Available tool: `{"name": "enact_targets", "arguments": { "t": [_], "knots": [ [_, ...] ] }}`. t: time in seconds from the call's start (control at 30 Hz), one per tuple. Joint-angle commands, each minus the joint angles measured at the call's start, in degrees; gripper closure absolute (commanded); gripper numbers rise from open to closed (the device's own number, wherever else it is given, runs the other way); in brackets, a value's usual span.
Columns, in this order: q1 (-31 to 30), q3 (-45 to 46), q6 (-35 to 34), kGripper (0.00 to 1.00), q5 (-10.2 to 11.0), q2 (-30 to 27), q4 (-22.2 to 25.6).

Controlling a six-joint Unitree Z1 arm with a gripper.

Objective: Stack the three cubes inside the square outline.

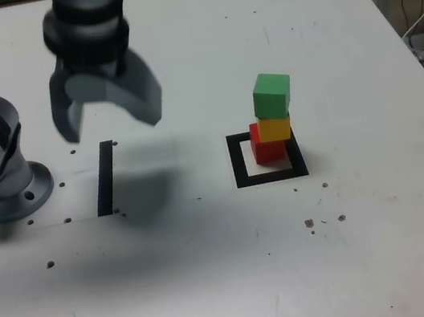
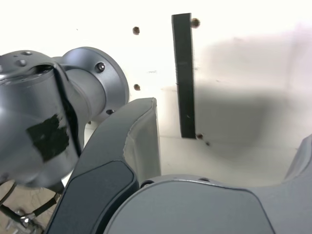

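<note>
Stack: the three cubes stand one on another, well to the exterior view's right of the arm.
Red cube [image 1: 266,148]: at the bottom, resting on the white centre of the square outline [image 1: 239,162], towards its far side.
Yellow cube [image 1: 273,127]: on the red one, shifted slightly towards the exterior view's right.
Green cube [image 1: 271,95]: on top, turned a little against the yellow one below it.
Square outline: thick black frame on the white worktop [image 1: 373,245]; its near and left bars show fully, the far side is partly hidden by the cubes.
Tool [image 1: 112,120]: raised above the worktop, pointing down, jaws spread wide with nothing between them; well apart from the stack.
Black strip [image 1: 105,179]: straight strip lying on the worktop below the tool, also seen in the wrist view [image 2: 184,73] between the two fingers.
Shadow: a dark patch on the worktop beside the strip.
Arm base [image 1: 0,182]: grey mount at the exterior view's left, bolted to the worktop.
Worktop: small dark screw holes scattered over it.
</note>
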Motion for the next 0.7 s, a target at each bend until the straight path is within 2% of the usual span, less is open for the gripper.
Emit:
{"name": "enact_targets", "arguments": {
  "t": [0.0,0.3,0.67],
  "knots": [
    [0.24,3.12,-0.62,0.01,-0.56,-0.33,-2.77],
    [0.34,10.17,-1.33,0.01,-2.09,-0.38,-10.67],
    [0.75,11.89,-1.3,0.01,-2.35,-0.26,-12.48]
  ]
}}
